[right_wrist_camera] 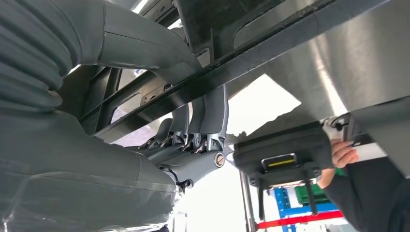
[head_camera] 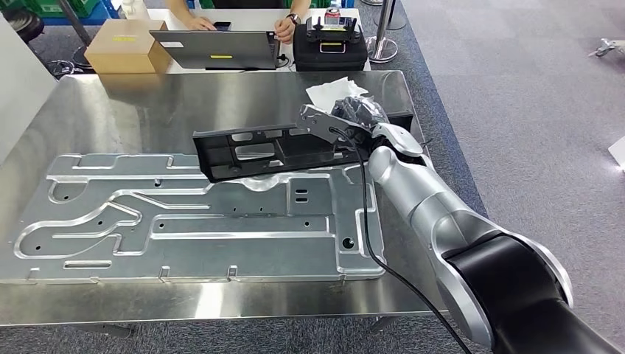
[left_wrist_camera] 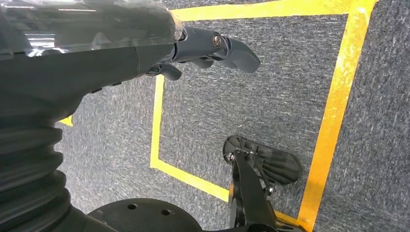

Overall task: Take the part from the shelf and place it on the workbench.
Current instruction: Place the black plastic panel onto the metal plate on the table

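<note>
A long black plastic frame part [head_camera: 273, 151] is held by the right hand [head_camera: 359, 118], fingers [right_wrist_camera: 208, 116] wrapped around it, at centre frame over the shiny metal workbench [head_camera: 221, 103]. The left hand [left_wrist_camera: 145, 53] holds nothing, fingers apart.

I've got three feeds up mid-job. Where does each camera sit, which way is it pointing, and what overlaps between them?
Head view: high on the body, looking forward and down at the steel workbench; the right arm reaches in, its right hand gripping the black part.
Left wrist view: behind the hanging left hand, facing grey carpet with yellow tape.
Right wrist view: behind the right hand, looking along the part toward a person's hand.
Shared: head and right wrist views both show part, workbench, black case.
</note>
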`<act>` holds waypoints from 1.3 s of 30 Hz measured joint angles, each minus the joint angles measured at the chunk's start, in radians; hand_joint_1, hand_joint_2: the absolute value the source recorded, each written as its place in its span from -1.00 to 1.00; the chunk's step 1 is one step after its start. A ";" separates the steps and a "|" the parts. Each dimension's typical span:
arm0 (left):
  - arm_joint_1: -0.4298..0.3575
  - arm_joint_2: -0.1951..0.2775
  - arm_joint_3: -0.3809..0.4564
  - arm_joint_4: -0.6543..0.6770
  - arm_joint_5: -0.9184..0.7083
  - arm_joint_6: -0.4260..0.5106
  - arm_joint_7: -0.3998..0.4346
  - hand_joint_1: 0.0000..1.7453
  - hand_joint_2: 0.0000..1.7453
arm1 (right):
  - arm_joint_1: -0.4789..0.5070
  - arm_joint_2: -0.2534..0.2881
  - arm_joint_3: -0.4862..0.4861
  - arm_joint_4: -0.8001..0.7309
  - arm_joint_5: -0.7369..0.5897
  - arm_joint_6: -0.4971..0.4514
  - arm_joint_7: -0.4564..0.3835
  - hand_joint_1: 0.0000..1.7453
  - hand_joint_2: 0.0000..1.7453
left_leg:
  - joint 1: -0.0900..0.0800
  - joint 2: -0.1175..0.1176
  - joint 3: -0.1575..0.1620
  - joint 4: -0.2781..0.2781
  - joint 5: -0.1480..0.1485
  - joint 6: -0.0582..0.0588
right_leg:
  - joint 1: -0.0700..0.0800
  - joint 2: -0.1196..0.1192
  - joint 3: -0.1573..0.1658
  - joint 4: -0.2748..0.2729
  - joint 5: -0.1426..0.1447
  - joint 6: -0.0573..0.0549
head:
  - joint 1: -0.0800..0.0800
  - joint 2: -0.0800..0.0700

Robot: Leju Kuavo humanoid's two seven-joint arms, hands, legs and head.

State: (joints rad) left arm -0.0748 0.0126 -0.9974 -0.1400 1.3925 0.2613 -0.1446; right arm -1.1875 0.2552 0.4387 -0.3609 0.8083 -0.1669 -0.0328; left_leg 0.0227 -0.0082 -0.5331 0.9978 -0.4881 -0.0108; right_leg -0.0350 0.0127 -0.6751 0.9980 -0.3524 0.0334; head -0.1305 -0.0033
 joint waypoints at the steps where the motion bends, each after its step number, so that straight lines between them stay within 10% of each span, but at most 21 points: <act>1: 0.000 0.000 -0.002 0.000 0.000 0.000 0.000 -1.00 1.00 | 0.000 0.004 0.000 0.001 0.001 0.001 0.001 1.00 1.00 | 0.000 0.000 0.000 0.000 0.000 0.000 | 0.000 0.000 0.000 0.000 0.000 0.000 | 0.000 0.000; 28: -0.001 0.000 -0.012 0.000 0.008 -0.013 0.008 -1.00 1.00 | -0.012 0.077 0.019 0.019 -0.060 0.052 0.026 1.00 1.00 | 0.000 0.001 0.001 0.000 0.000 0.000 | 0.000 0.001 0.000 0.001 0.000 0.000 | 0.000 0.000; 39: 0.000 0.002 -0.012 0.000 0.040 0.008 0.007 -1.00 1.00 | -0.068 0.096 0.419 -0.123 -0.577 -0.021 0.076 1.00 1.00 | 0.000 0.001 0.001 0.000 0.000 0.000 | 0.000 0.001 0.000 0.001 -0.001 -0.002 | 0.000 0.000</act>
State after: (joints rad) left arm -0.0752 0.0151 -1.0098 -0.1400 1.4323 0.2697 -0.1373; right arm -1.2560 0.3512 0.8573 -0.4839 0.2316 -0.1877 0.0432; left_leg 0.0231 -0.0075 -0.5325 0.9974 -0.4883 -0.0112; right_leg -0.0346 0.0134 -0.6750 0.9990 -0.3535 0.0317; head -0.1306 -0.0033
